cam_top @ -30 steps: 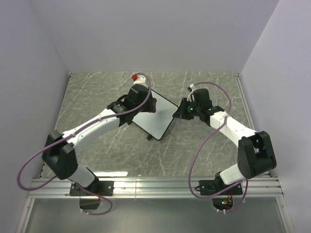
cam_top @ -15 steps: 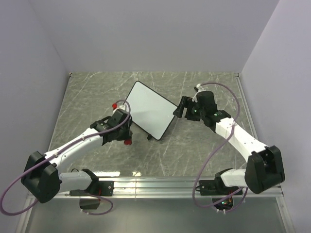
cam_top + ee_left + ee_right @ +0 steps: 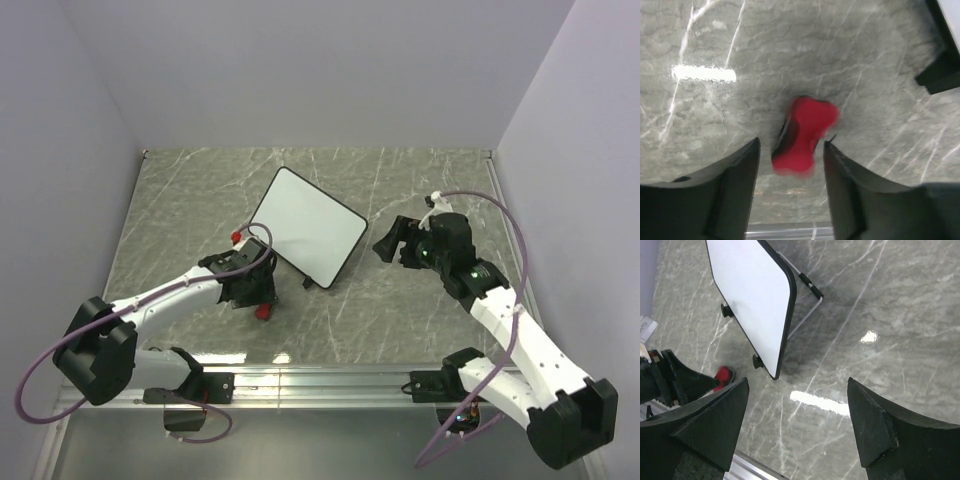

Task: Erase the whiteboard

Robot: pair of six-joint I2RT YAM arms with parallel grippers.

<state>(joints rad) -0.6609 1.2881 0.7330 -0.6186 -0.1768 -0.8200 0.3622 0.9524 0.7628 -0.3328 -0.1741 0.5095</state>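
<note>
The whiteboard stands tilted on its wire prop in the middle of the table, its white face blank. The small red bow-shaped eraser is blurred on the marble just in front of my left gripper, with a gap to each finger. That gripper is open, near and left of the board, and the eraser shows at its tip. My right gripper hangs open and empty to the right of the board, apart from its edge.
A wire prop sticks out behind the board. The aluminium rail runs along the near table edge. Grey walls close in the left, back and right sides. My left gripper's dark body shows beside the eraser.
My left arm pulled back from the board's face toward the near left with the eraser, then opened and let it go. My right gripper opened and drew away from the board's right edge.
</note>
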